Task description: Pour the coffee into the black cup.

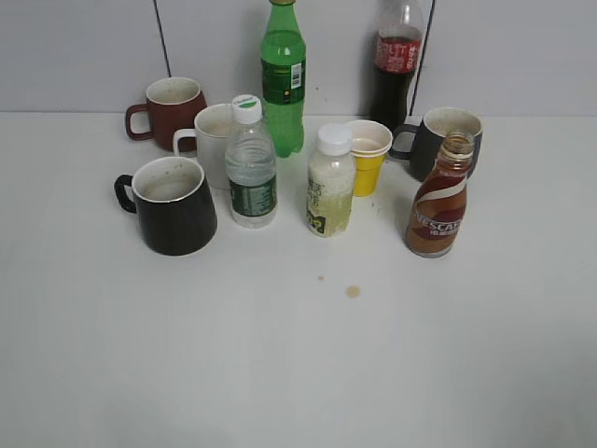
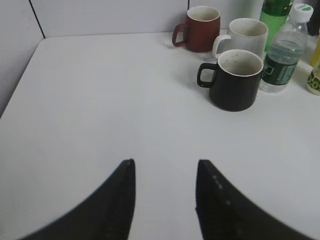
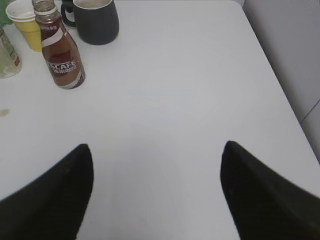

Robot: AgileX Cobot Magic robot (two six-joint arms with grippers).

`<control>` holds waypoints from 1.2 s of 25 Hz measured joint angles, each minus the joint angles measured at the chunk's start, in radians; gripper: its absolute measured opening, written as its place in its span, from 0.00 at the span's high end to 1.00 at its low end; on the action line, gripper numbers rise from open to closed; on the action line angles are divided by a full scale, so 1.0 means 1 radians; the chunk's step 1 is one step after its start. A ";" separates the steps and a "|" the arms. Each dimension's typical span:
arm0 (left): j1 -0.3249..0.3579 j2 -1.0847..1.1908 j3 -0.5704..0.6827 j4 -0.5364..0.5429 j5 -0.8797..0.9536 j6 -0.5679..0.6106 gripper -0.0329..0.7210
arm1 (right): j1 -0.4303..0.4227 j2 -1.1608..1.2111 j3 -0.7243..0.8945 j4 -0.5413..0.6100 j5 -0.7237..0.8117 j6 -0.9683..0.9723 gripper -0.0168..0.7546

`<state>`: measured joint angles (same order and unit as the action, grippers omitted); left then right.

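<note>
The coffee, a curvy brown Nescafe bottle (image 1: 438,198) with no cap, stands upright at the right of the table; it also shows in the right wrist view (image 3: 60,52). The black cup (image 1: 173,205) with a cream inside stands at the left, its handle to the left; it also shows in the left wrist view (image 2: 235,80). My left gripper (image 2: 165,167) is open and empty, well short of the cup. My right gripper (image 3: 156,150) is wide open and empty, well short of the bottle. Neither gripper shows in the exterior view.
Dark red mug (image 1: 173,110), white mug (image 1: 215,140), water bottle (image 1: 250,166), green bottle (image 1: 283,79), pale juice bottle (image 1: 331,182), yellow cup (image 1: 367,157), cola bottle (image 1: 396,61) and dark grey mug (image 1: 443,138) stand along the back. Small brown drips (image 1: 352,291) lie mid-table.
</note>
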<state>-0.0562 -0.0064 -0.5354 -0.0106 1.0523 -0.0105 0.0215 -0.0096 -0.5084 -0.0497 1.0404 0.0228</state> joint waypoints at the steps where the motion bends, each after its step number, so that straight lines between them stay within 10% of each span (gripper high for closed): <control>1: 0.000 0.000 0.000 0.000 0.000 0.000 0.54 | 0.000 0.000 0.000 0.000 0.000 0.000 0.21; 30: 0.000 0.000 0.000 0.000 0.000 0.000 0.54 | 0.003 0.000 0.001 0.000 0.000 -0.001 0.22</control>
<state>-0.0562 -0.0064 -0.5354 -0.0106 1.0523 -0.0105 0.0248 -0.0096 -0.5077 -0.0497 1.0404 0.0217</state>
